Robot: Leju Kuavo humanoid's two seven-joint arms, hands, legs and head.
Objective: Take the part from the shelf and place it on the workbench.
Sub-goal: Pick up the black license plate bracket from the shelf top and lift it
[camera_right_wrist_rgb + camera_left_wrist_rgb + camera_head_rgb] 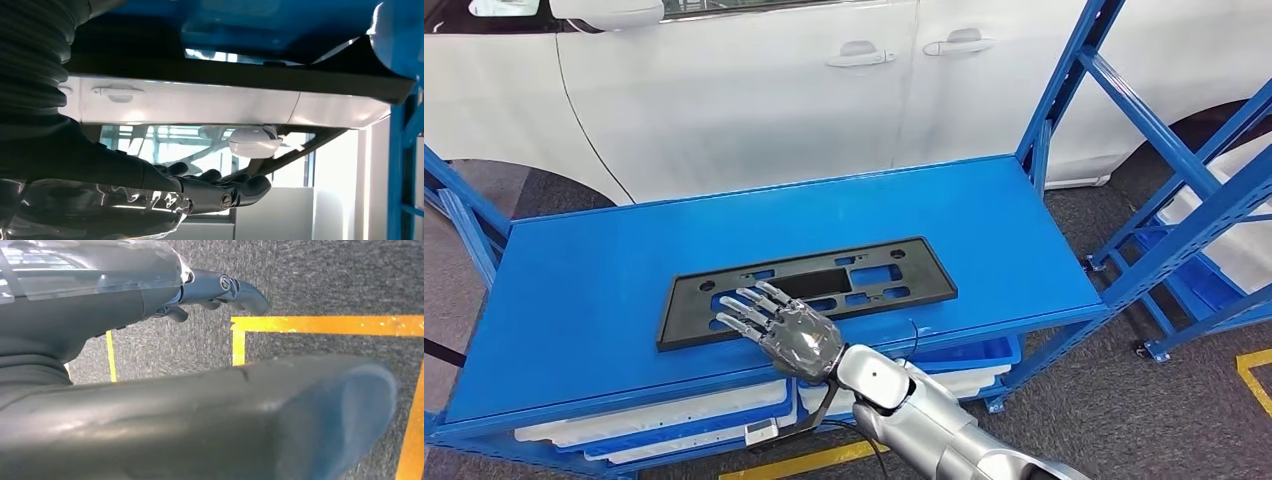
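Fingers, right hand: fingers (742, 308) straight and fanned apart, clamped on nothing, lying over the near-left part of the black part; cannot tell if they touch it.
White car (744, 90): parked just behind the blue deck, doors facing it.
Blue deck (574, 300): flat top tier of a blue metal rack. Shelf or workbench? Cannot tell from these views.
White trays (654, 425): stacked on the tier under the blue deck.
Black part (682, 315): long flat plastic-looking panel with a middle window and small cut-outs. It lies flat on the blue deck, near the front edge and roughly centred.
Right hand (789, 335): palm down at the blue deck's front edge, arm coming in from in front of it.
Left hand (165, 300): well away from the blue deck, hanging over grey carpet with yellow floor tape (320, 324). Its fingers (245, 292) are loosely extended, the thumb stands apart, and it holds nothing.
Handling, judged: light, thin and fairly stiff, though it may flex along its length. The smooth face is likely slippery on painted metal, and the thin ribs around the cut-outs look like the weak spots.
Where to hold, judged: lying flat, it leaves no gap underneath. Best to slide it toward the blue deck's front edge, then pinch the near long rim close to mid-length so it stays level.
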